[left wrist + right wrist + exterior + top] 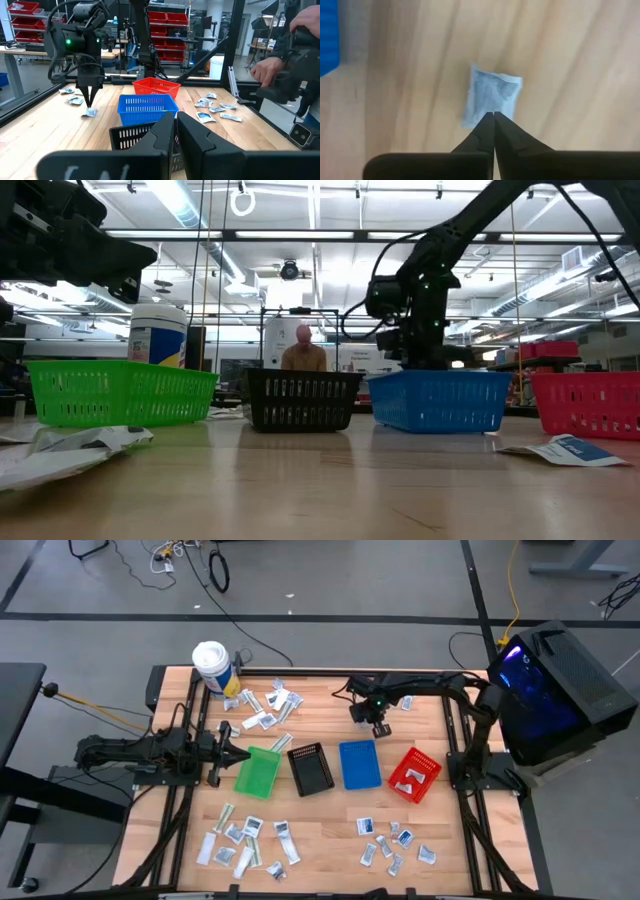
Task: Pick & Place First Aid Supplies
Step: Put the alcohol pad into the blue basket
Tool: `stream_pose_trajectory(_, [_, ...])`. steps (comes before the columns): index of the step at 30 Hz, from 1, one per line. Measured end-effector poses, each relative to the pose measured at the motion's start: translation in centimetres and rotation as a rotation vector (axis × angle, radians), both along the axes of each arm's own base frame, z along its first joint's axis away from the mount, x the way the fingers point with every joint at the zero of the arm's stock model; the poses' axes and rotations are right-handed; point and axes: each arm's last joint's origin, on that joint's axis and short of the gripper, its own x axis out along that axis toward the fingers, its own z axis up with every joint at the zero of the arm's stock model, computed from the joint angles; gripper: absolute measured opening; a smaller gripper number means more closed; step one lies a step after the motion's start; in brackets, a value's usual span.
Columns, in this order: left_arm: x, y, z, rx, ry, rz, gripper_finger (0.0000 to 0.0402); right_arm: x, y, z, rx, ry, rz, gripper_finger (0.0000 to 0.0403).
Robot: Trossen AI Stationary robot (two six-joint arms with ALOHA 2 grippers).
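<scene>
First aid supplies (250, 840) lie in loose clusters on the wooden table (330, 830): one near the front left corner, one near the front right (395, 843), and one at the back left beside the white tub (212, 668). You will find one more pale-blue sachet (491, 97) lying alone on the bare wood just behind the blue bin (359, 763). The right gripper (494, 116) points straight down at it, fingers pressed together, tips at the sachet's edge (whether they pinch it cannot be told). The green bin (257, 772), black bin (310, 768), blue bin and red bin (415, 775) stand in a row across the table's middle. The left gripper (228, 750) waits just left of the green bin, its fingers nearly together with a narrow gap.
</scene>
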Motion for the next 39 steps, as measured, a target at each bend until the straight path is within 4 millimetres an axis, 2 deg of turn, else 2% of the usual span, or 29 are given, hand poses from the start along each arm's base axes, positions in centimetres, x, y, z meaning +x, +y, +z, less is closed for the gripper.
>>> stream_pose_trajectory(7, [0.0, 0.0, 0.0, 0.0, 0.0, 0.0, 0.0032, -0.3, -0.4, 1.6, -0.037, -0.063, -0.053, 0.0053])
stream_pose_trajectory(18, [0.0, 0.0, 0.0, 0.0, 0.0, 0.0, 0.0032, 0.0, -0.4, 1.7, 0.028, -0.126, -0.15, 0.019])
stream_pose_trajectory(24, [0.0, 0.0, 0.0, 0.0, 0.0, 0.0, 0.0032, 0.0, -0.5, 1.7, 0.045, -0.144, -0.254, 0.0245])
stream_pose_trajectory(31, [0.0, 0.0, 0.0, 0.0, 0.0, 0.0, 0.0032, 0.0, -0.4, 1.7, 0.048, -0.141, -0.264, 0.0275])
stream_pose_trajectory(39, [0.0, 0.0, 0.0, 0.0, 0.0, 0.0, 0.0032, -0.2, -0.2, 1.2, 0.093, -0.104, -0.259, 0.0277])
